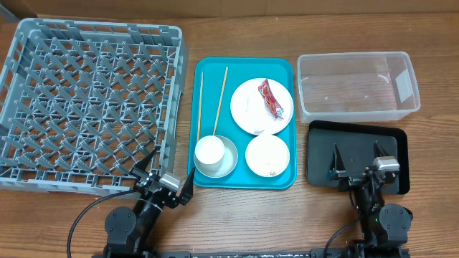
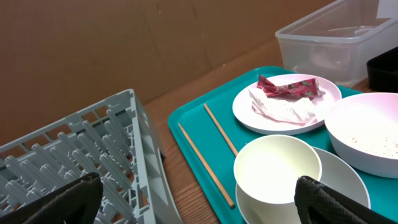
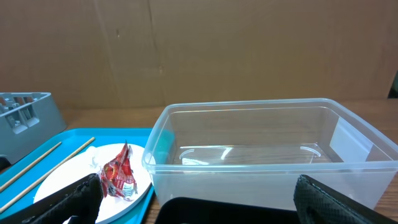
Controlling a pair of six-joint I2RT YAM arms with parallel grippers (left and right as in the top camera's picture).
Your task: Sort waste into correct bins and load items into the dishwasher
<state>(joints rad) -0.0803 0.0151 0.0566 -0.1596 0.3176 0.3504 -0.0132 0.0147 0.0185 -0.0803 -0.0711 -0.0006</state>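
Observation:
On the teal tray (image 1: 208, 72) lie two chopsticks (image 1: 220, 92), a white plate (image 1: 251, 115) with a red wrapper (image 1: 271, 99) and a white paper scrap (image 2: 283, 109), a bowl with rice grains (image 1: 267, 154), and a white cup (image 1: 210, 152) standing in a second bowl (image 1: 228, 163). The grey dish rack (image 1: 86, 100) is at the left. The clear tub (image 1: 356, 86) and black tray (image 1: 323, 161) are at the right. My left gripper (image 1: 163, 183) is open near the rack's front corner. My right gripper (image 1: 361, 170) is open over the black tray.
The wooden table (image 1: 287, 215) runs along the front. A brown cardboard wall (image 3: 199, 50) stands behind the table. The teal tray sits between the rack and the two bins.

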